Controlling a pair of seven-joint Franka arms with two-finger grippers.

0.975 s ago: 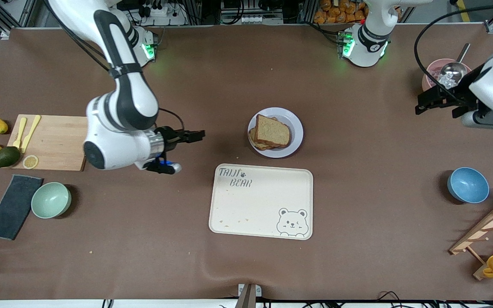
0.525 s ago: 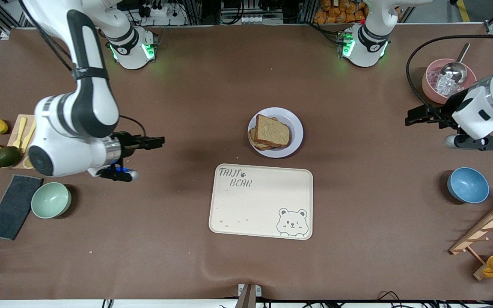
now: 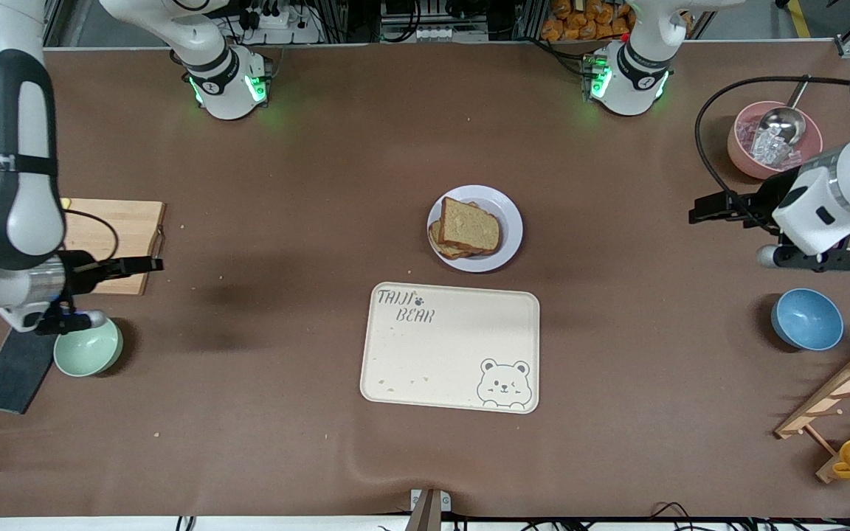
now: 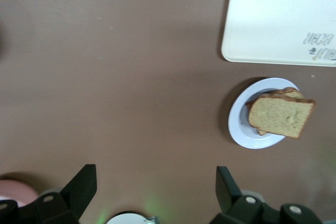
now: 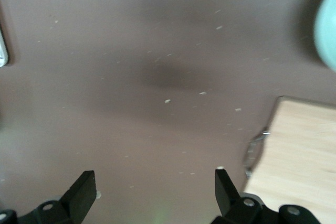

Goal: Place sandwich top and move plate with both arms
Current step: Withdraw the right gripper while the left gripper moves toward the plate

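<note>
1. The plain squarish slice of light brown bread with a darker crust (image 3: pixel 471 226) lies on top of other slices on the small round pale lavender-white plate (image 3: pixel 509 214), near the middle of the brown bench (image 3: pixel 322 184).
2. The plate sits just beside the cream rectangular tray with a bear drawing (image 3: pixel 450 346), farther from the front camera than the tray.
3. The left gripper (image 3: pixel 705 208) hangs over bare bench near the pink bowl holding a metal scoop (image 3: pixel 753 140); its black fingers (image 4: pixel 84 182) are spread apart, holding nothing.
4. The right gripper (image 3: pixel 146 263) hovers over the edge of the light wooden cutting board (image 3: pixel 119 221), above the mint green bowl (image 3: pixel 89 346); its fingers (image 5: pixel 84 187) are also spread wide and empty.
</note>
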